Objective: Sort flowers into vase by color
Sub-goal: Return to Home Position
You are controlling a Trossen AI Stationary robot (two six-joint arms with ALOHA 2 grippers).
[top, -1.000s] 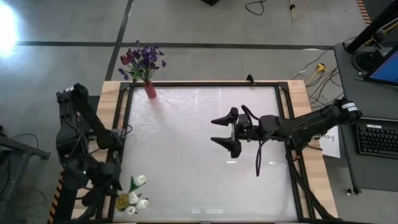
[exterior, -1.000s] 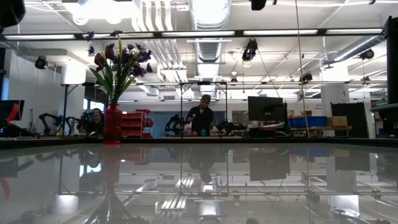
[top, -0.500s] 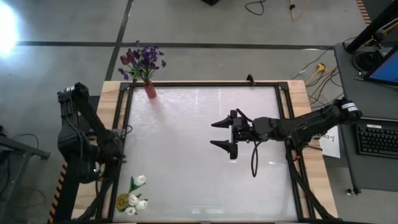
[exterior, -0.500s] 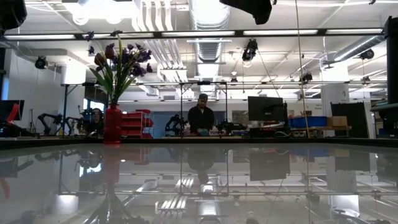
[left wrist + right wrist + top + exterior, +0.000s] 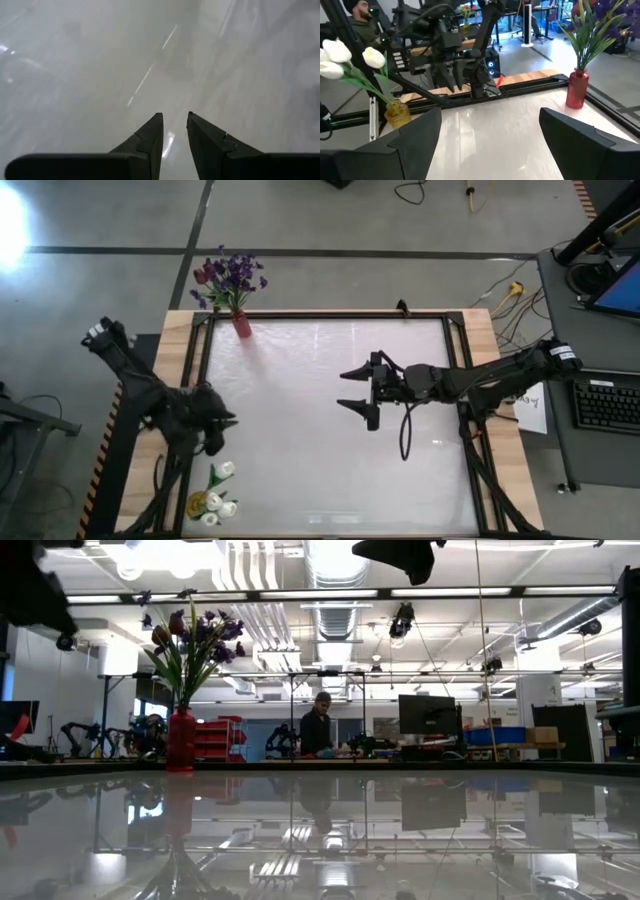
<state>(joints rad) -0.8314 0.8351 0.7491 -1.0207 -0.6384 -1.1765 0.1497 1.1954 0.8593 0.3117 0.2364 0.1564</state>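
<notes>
Swinging inward from the left edge, the left gripper (image 5: 222, 423) (fingers (image 5: 150, 142) nearly together, empty) now hangs near the white flowers (image 5: 229, 507) in the yellow vase (image 5: 197, 502), while the right gripper (image 5: 356, 388) waits wide apart over the tabletop (image 5: 300, 360), so sorting looks finished.

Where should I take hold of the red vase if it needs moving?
Grip the red vase on its narrow body, below the neck, coming in level from the middle of the table. It stands upright at the far left corner, and the flowers spread wide above it, likely blocking a top-down approach. The right tool is open.
</notes>
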